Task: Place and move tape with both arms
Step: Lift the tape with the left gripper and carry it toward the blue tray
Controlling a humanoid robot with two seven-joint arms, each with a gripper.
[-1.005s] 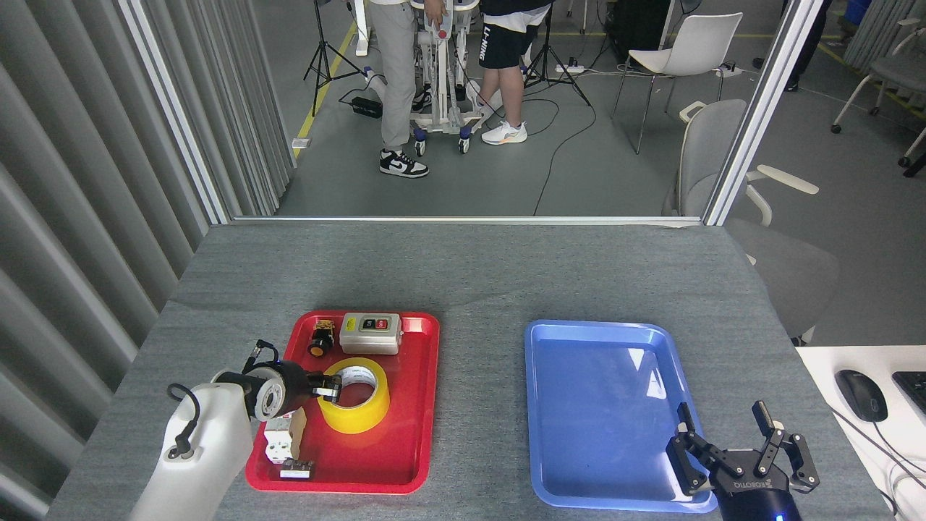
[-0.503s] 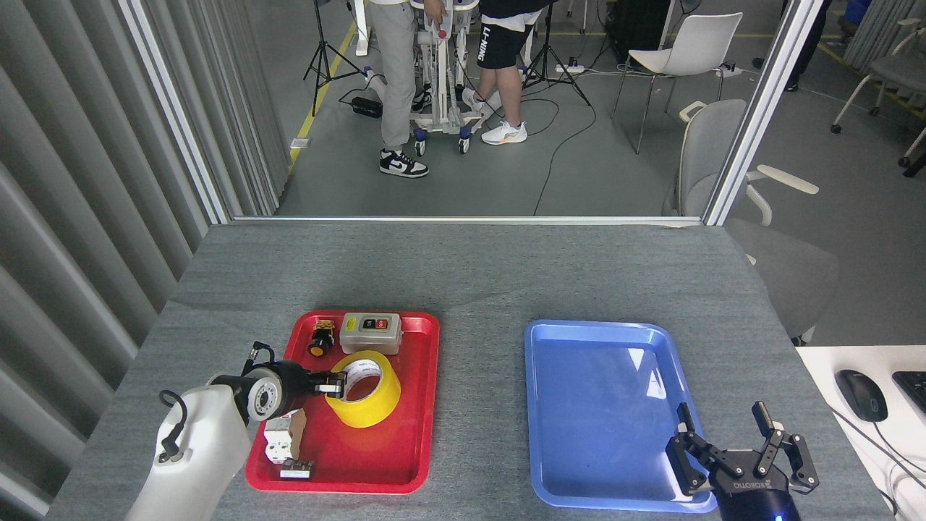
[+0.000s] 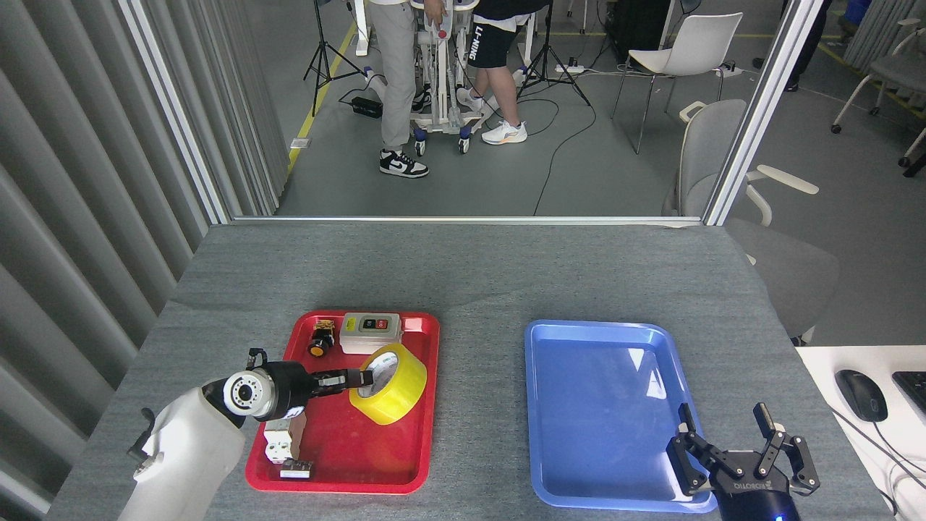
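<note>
The yellow tape (image 3: pixel 394 391) hangs tilted above the red tray (image 3: pixel 405 463), its white core facing left toward my arm. My left gripper (image 3: pixel 359 378) reaches in from the left and is shut on the roll's near wall, one finger inside the core. My right gripper (image 3: pixel 727 430) stands open at the bottom right, over the near right corner of the blue tray (image 3: pixel 600 391), holding nothing.
In the red tray lie a grey switch box (image 3: pixel 370 332), a small black-and-orange push button (image 3: pixel 319 341) and a white breaker (image 3: pixel 278 442). A computer mouse (image 3: pixel 861 394) sits on a white desk at right. People and chairs stand beyond the table's far edge.
My left gripper has lifted the tape off the red tray floor and carried it right and up, tipping it on edge. The right gripper stayed put.
</note>
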